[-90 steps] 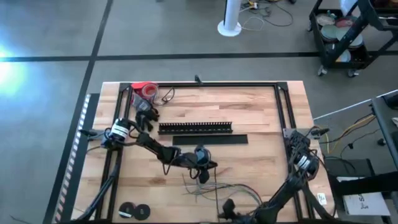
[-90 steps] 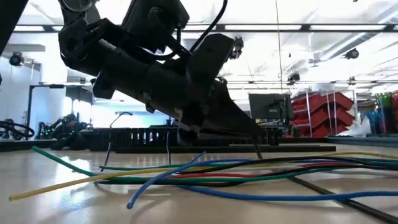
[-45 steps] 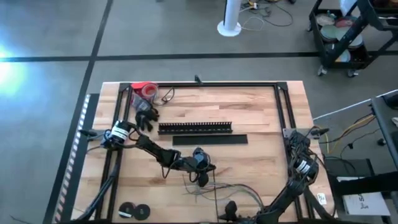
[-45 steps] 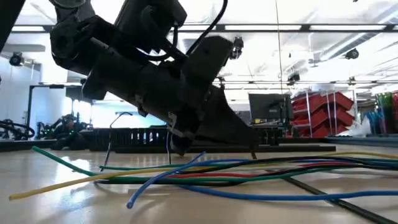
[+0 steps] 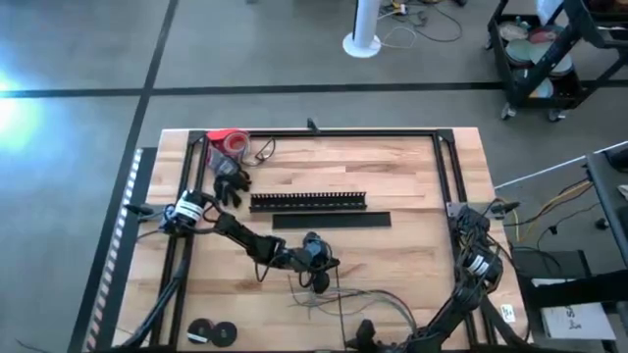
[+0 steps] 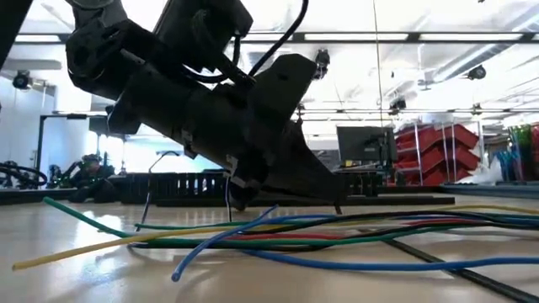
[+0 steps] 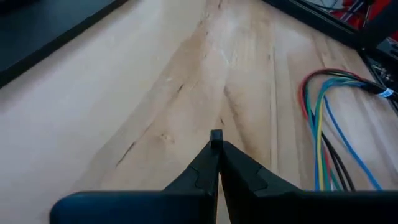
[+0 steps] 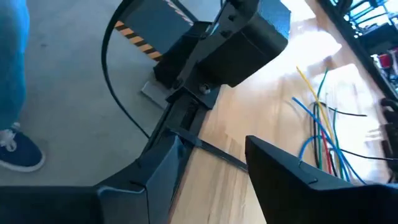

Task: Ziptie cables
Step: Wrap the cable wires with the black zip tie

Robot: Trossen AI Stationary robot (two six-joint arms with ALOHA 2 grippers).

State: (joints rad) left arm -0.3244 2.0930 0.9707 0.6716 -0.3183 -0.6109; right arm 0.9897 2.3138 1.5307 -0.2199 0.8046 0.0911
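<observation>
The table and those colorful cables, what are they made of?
The table looks like pale wood with a smooth, slightly shiny finish: you can see grain lines and plank seams. The cables seem to be wires in smooth plastic coats of blue, green, yellow, red and black; they bend easily and gleam a little.

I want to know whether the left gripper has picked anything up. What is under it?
Bare wooden table lies under the shut left gripper; the end of a thin black zip tie is held between its fingers. The cables lie off to one side. The patch directly beneath the fingers is hidden.
</observation>
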